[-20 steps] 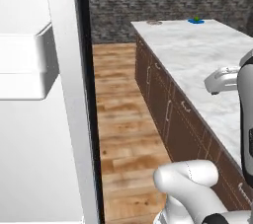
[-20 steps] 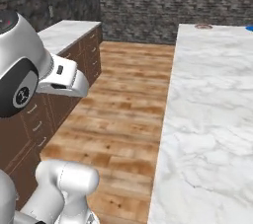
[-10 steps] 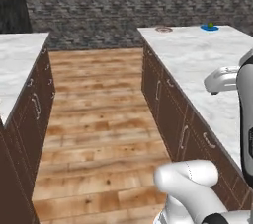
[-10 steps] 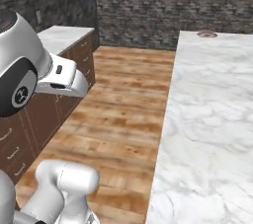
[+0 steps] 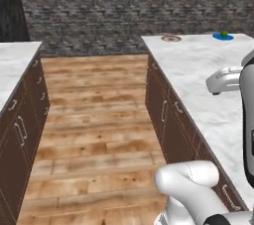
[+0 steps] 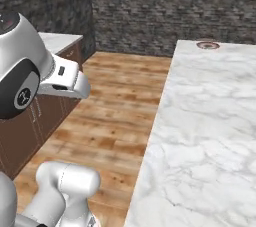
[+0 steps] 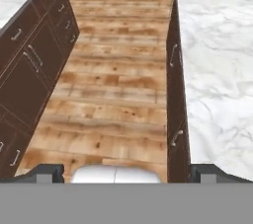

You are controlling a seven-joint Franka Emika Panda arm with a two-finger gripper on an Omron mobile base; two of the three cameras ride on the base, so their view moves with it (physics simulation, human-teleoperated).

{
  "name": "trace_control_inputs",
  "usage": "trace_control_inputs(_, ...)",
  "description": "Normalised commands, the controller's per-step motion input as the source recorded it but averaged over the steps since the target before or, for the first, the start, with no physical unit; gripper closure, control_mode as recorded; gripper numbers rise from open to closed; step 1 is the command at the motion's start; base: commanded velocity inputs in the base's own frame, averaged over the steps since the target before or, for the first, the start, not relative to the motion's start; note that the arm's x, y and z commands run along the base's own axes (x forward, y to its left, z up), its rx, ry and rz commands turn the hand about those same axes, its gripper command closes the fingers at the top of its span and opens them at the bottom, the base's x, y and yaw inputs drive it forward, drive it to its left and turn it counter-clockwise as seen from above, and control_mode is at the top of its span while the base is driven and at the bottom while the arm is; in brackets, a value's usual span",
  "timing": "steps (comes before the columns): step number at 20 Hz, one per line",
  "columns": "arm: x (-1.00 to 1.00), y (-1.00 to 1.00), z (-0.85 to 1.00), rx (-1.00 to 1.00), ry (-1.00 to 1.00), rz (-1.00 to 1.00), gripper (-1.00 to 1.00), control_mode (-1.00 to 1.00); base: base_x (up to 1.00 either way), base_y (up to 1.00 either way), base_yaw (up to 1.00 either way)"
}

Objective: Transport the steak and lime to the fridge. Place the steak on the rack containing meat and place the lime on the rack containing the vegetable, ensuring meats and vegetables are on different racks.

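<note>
Floorboards [image 5: 94,120] of warm brown wood run up the middle of the left base view, an aisle between two rows of dark cabinets [image 5: 166,120] that ends at a grey stone wall [image 5: 124,6] at 12 o'clock. On the right of the aisle a long marble surface [image 5: 198,70] stretches away toward 1 o'clock. At its far end, near the wall, sit the task's things. A small round reddish disc with a pale rim, seemingly the steak [image 5: 171,38], lies close to the surface's aisle-side corner. The lime [image 5: 224,33] is a tiny yellow-green ball on a blue dish [image 5: 218,36], well apart from the steak toward 2 o'clock. Both are too far off to show detail. A second marble counter [image 5: 15,60] lies at 9 o'clock, with a tall dark shape behind it at 11 o'clock that cannot be told for certain.

From the right base view the steak [image 6: 208,45] shows again at 1 o'clock, at the far end of the surface [image 6: 200,131], and the white arm [image 6: 30,71] bulks at 9 o'clock.

Seen from the hand view, the claw [image 7: 129,173] points down over the floorboards [image 7: 118,80]. Its fingertips [image 7: 47,172] sit at 7 and 5 o'clock, spread wide, with nothing between them. Cabinet fronts [image 7: 29,70] flank the aisle, and the marble surface [image 7: 217,70] lies at 3 o'clock.
</note>
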Motion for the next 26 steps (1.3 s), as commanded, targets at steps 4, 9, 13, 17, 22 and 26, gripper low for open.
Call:
trace_control_inputs(4, 0.0, 0.0, 0.0, 0.0, 0.0, 0.0, -1.0, 1.0, 1.0, 0.0, 0.0)
trace_control_inputs(9, 0.0, 0.0, 0.0, 0.0, 0.0, 0.0, -1.0, 1.0, 1.0, 0.02, 0.0)
trace_control_inputs(13, 0.0, 0.0, 0.0, 0.0, 0.0, 0.0, -1.0, 1.0, 1.0, 0.58, -0.03)
trace_control_inputs(17, 0.0, 0.0, 0.0, 0.0, 0.0, 0.0, -1.0, 1.0, 1.0, 0.67, -0.09)
trace_control_inputs(22, 0.0, 0.0, 0.0, 0.0, 0.0, 0.0, -1.0, 1.0, 1.0, 0.43, -0.12)
trace_control_inputs(26, 0.0, 0.0, 0.0, 0.0, 0.0, 0.0, -1.0, 1.0, 1.0, 0.25, -0.09)
